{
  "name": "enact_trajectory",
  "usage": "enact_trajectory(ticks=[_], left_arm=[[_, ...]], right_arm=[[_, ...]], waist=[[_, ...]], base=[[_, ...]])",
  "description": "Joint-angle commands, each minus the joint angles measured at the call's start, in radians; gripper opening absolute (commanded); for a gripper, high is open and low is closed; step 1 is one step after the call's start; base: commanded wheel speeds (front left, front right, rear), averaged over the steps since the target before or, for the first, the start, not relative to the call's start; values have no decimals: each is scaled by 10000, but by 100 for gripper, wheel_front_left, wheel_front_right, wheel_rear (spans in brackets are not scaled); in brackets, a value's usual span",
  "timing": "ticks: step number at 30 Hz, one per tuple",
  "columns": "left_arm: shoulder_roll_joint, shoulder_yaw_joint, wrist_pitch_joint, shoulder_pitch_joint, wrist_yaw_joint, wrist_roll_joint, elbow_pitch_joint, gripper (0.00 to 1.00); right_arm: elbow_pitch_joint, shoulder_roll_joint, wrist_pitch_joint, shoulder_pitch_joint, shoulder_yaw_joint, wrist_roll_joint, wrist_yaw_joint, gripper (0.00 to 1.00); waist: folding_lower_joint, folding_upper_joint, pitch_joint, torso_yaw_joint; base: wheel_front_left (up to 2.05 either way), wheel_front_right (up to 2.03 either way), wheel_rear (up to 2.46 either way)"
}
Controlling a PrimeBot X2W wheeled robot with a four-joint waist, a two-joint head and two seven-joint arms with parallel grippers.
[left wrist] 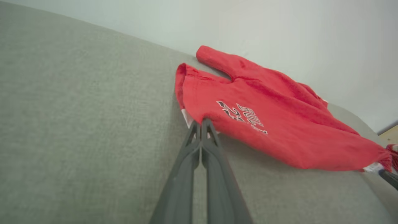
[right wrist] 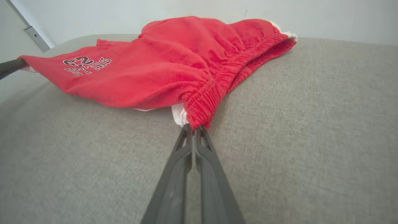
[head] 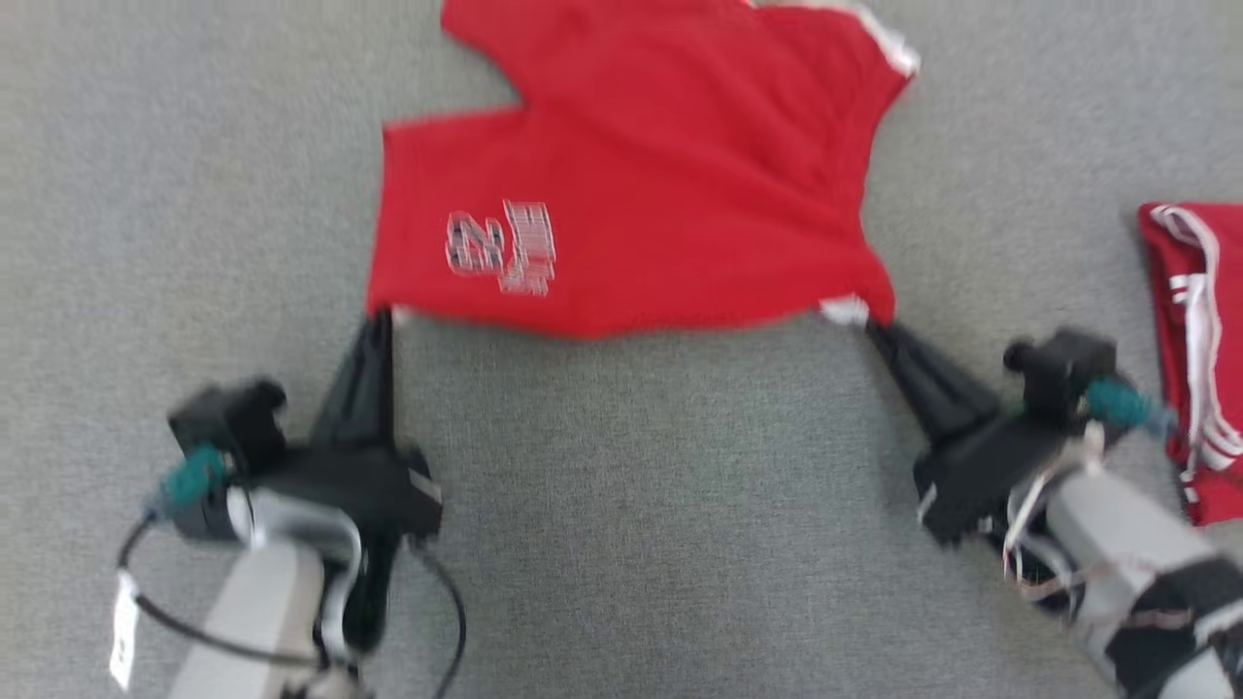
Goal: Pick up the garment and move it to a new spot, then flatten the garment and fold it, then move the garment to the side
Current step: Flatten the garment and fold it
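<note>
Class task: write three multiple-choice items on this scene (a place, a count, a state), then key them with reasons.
1. The striped garment lies: A at the robot's right; B at its left; C between the grippers.
2. Red garments on the grey surface: A one; B two; C three.
3. Both grippers are: A open; B shut on the red shorts; C shut on nothing.
Key: A, beside the right gripper; B, shorts plus striped one; B, left gripper and right pinch its corners.
</note>
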Motion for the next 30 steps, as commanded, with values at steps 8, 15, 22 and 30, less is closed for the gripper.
enact_trajectory(ticks=[8, 15, 22, 30], left_arm=[[630, -299, 1749, 3129, 674, -294, -2869, 0], [948, -401, 3073, 5396, 1383, -662, -4798, 0], [1334, -604, 4372, 6986, 1754, -1139, -5895, 0], [2055, -276, 5316, 7856, 2009, -1465, -7037, 0]], right_arm=[[-560, 135, 5, 2501, -796, -894, -10, 0], [-1201, 234, 456, 4440, -1729, -1158, -10, 0], [-2559, 513, 1573, 6461, -2686, -1422, -10, 0], [-4349, 1081, 3259, 8374, -3602, -1774, -8, 0]], waist=[[2, 1, -1307, 37], [2, 1, -1963, 219], [2, 1, -2395, 322], [2, 1, -2662, 160]], base=[[0, 0, 0], [0, 0, 0], [0, 0, 0], [0, 0, 0]])
